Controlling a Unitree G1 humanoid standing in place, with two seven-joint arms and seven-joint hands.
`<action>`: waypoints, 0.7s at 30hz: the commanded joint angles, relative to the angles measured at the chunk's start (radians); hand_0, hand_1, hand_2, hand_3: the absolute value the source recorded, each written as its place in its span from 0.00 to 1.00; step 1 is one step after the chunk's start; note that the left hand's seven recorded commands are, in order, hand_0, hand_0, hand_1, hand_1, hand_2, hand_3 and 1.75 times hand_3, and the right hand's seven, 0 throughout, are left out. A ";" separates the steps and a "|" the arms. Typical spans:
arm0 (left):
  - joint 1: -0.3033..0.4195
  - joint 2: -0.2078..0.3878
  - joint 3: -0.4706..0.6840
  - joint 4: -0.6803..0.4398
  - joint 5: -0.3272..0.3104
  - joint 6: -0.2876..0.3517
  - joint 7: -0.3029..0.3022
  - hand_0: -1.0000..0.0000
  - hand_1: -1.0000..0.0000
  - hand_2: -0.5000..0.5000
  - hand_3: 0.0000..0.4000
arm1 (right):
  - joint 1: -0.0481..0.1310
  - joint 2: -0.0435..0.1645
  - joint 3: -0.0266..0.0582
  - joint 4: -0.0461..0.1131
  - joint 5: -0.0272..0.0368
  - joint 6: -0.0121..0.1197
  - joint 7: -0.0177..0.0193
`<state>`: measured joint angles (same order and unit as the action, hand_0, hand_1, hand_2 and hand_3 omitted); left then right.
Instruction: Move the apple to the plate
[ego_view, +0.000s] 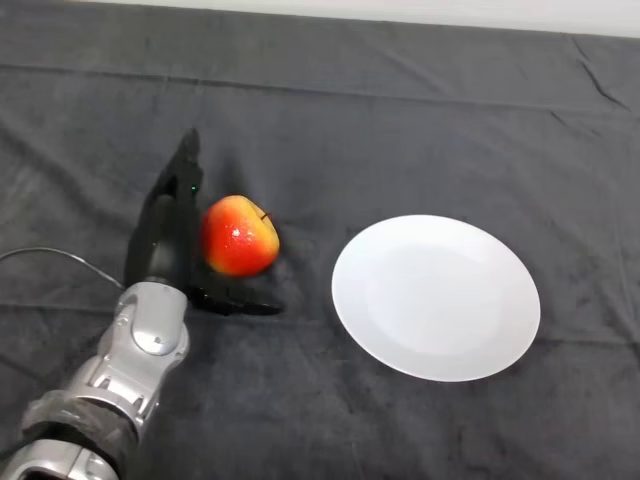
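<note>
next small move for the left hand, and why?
Probably close the fingers on the apple. The left hand sits against the apple's left side with fingers straight and thumb stretched out below it, so nothing grips it yet. The plate lies bare to the right.

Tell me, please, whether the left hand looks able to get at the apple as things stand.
Probably yes: the left hand is already beside the apple, its fingers straight along one side, thumb below, nothing between them.

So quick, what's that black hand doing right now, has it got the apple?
Left hand: open, fingers straight alongside the apple, thumb stretched out below it; not closed round it yet. The apple sits on the cloth, left of the plate.
</note>
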<state>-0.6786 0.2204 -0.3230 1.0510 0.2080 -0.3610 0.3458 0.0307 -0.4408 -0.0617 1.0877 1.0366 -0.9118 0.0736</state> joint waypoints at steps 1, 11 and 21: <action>-0.079 -0.012 -0.026 0.044 0.015 -0.034 -0.012 0.16 1.00 0.08 0.84 | 0.093 0.167 0.0747 0.094 0.0147 0.123 -0.0068; -0.099 -0.012 -0.049 0.081 0.015 -0.066 0.003 0.00 0.00 0.50 1.00 | 0.092 0.166 0.0786 0.098 0.0202 0.120 -0.0047; -0.132 -0.018 -0.067 0.083 0.024 -0.066 0.025 0.00 0.00 0.50 1.00 | 0.091 0.166 0.0822 0.101 0.0250 0.119 -0.0030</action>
<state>-0.7322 0.2121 -0.3806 1.1068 0.2099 -0.4155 0.3559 0.0305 -0.4419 -0.0551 1.0887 1.0443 -0.9158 0.0743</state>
